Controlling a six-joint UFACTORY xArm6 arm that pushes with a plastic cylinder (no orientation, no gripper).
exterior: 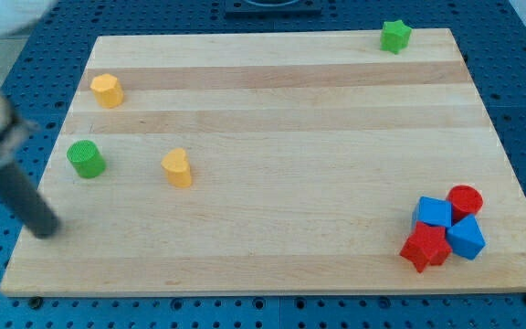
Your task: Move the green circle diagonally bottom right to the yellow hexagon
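Note:
The green circle (86,158) stands near the board's left edge. The yellow hexagon (107,90) lies above it and slightly to its right, near the view's top left. A yellow heart-shaped block (178,168) lies to the right of the green circle. My tip (47,230) rests on the board below and to the left of the green circle, apart from it. The rod runs up to the view's left, blurred.
A green star (394,36) sits at the board's top edge on the right. At the bottom right a red circle (465,199), two blue blocks (434,213) (467,238) and a red star (426,247) cluster together. The wooden board (281,128) lies on a blue surface.

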